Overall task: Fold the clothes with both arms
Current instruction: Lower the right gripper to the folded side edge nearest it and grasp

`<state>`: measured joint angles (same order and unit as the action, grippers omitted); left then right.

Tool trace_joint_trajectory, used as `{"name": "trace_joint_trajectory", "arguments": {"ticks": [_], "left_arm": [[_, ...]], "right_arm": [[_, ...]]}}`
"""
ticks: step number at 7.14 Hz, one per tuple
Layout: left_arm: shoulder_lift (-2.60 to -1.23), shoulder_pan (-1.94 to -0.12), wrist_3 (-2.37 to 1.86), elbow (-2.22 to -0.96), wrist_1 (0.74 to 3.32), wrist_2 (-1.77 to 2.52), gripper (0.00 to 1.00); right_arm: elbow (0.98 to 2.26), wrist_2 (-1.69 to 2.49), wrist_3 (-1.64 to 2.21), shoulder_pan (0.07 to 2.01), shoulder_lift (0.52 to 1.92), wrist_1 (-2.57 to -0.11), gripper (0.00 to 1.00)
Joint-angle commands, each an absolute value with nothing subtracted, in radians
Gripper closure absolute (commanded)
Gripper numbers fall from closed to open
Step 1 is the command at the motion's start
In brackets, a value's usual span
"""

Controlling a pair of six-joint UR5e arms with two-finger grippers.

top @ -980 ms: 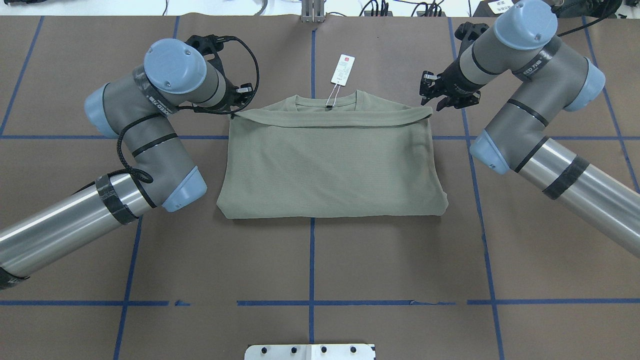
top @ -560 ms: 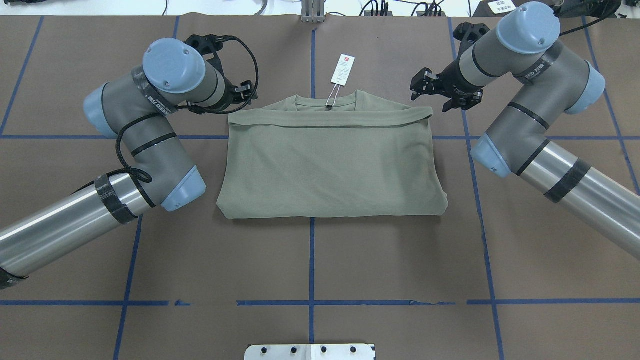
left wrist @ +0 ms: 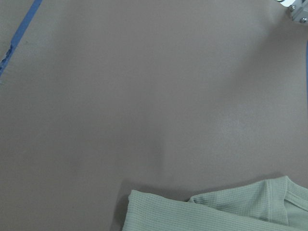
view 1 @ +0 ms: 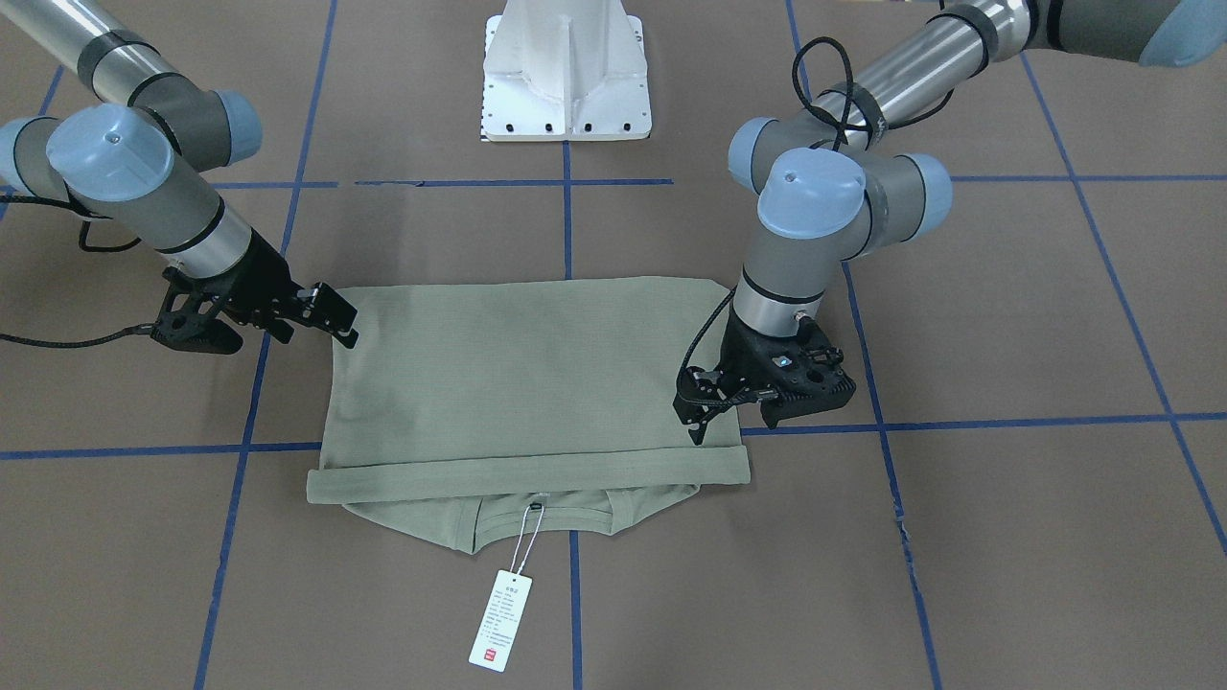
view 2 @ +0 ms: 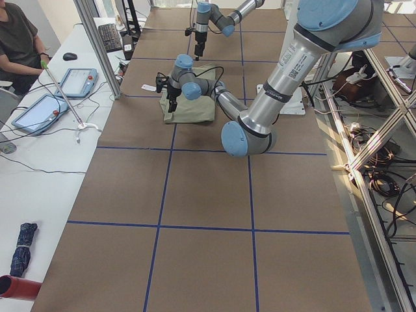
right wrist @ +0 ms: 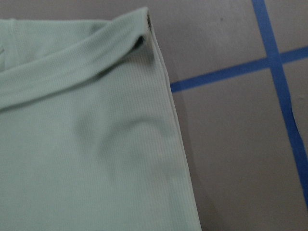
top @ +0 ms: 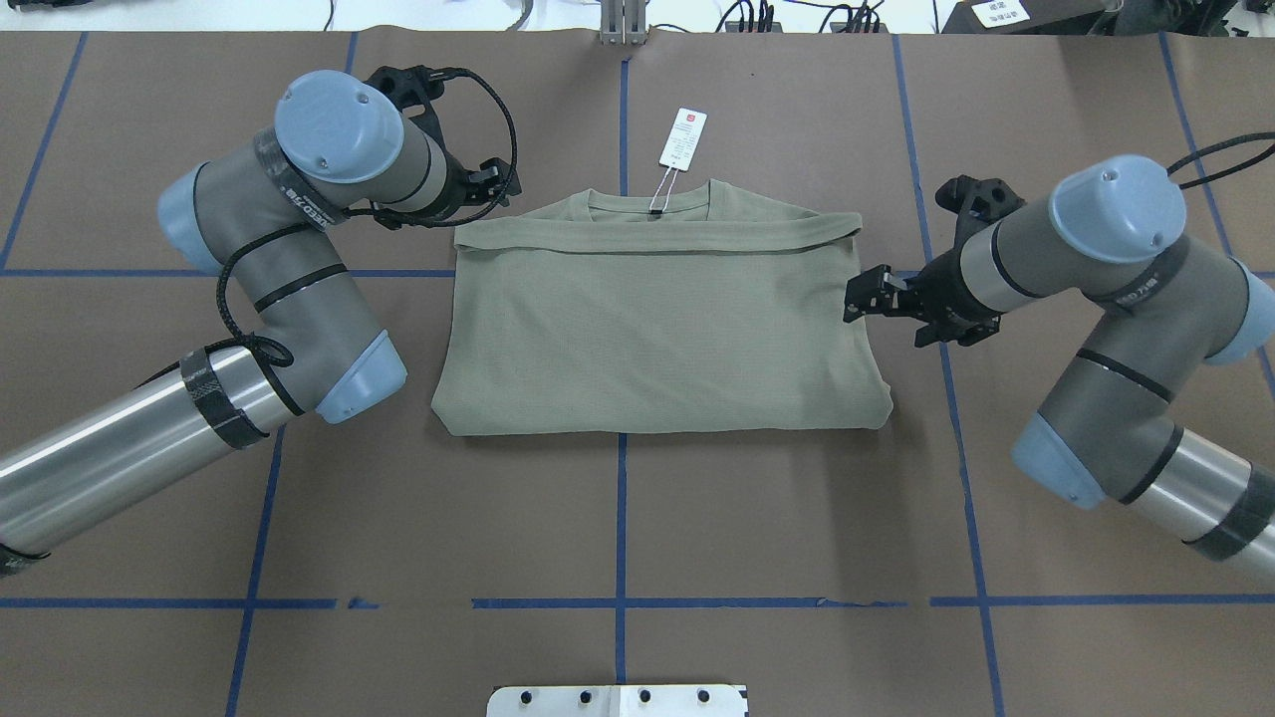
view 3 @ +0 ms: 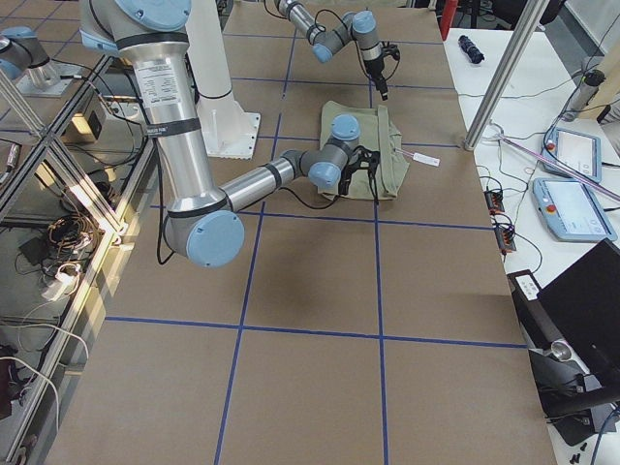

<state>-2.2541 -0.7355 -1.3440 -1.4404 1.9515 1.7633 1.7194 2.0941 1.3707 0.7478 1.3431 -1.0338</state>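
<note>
The pale sage-green shirt [top: 657,329] lies folded flat into a rectangle on the brown table, with its collar and white hang tag [top: 683,137] at the far side. It also shows in the front view [view 1: 527,383]. My left gripper [top: 498,187] hovers open and empty just beyond the shirt's far-left corner; in the front view [view 1: 695,422] its fingers point down over that corner. My right gripper [top: 859,299] is open and empty at the middle of the shirt's right edge, and it shows in the front view [view 1: 331,316]. The right wrist view shows the shirt's edge [right wrist: 82,144] lying flat.
The white pedestal base [view 1: 566,67] stands at the robot's side of the table. Blue tape lines [top: 622,518] cross the brown cover. A seated person [view 2: 19,39] and tablets [view 2: 78,81] are at a side desk beyond the far edge.
My left gripper let go of the shirt's far-left corner and drew back slightly. My right gripper moved from the far-right corner toward the robot along the shirt's right edge.
</note>
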Motion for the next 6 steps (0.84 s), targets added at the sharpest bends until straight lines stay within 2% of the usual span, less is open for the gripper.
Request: {"name": "trace_joint_trajectory", "arguments": {"ticks": [1, 3, 4, 5, 6], "left_arm": [[-2.253, -0.735, -1.347, -1.442, 1.954, 1.764, 0.00], [-2.253, -0.733, -1.348, -1.446, 1.956, 1.764, 0.00], [-2.253, -0.733, -1.348, -1.450, 1.954, 1.764, 0.00], [-2.253, -0.733, -1.348, -1.451, 1.954, 1.764, 0.00], [-2.253, -0.733, -1.347, -1.451, 1.956, 1.764, 0.01]], "right_arm": [[1.738, 2.088, 1.381, 0.686, 1.385, -1.034, 0.06], [1.735, 2.089, 1.381, 0.672, 1.387, -1.034, 0.18], [1.733, 2.088, 1.376, 0.666, 1.387, -1.034, 0.55], [1.735, 2.092, 1.376, 0.664, 1.382, -1.034, 0.97], [1.739, 2.100, 1.368, 0.663, 1.387, -1.034, 1.00]]}}
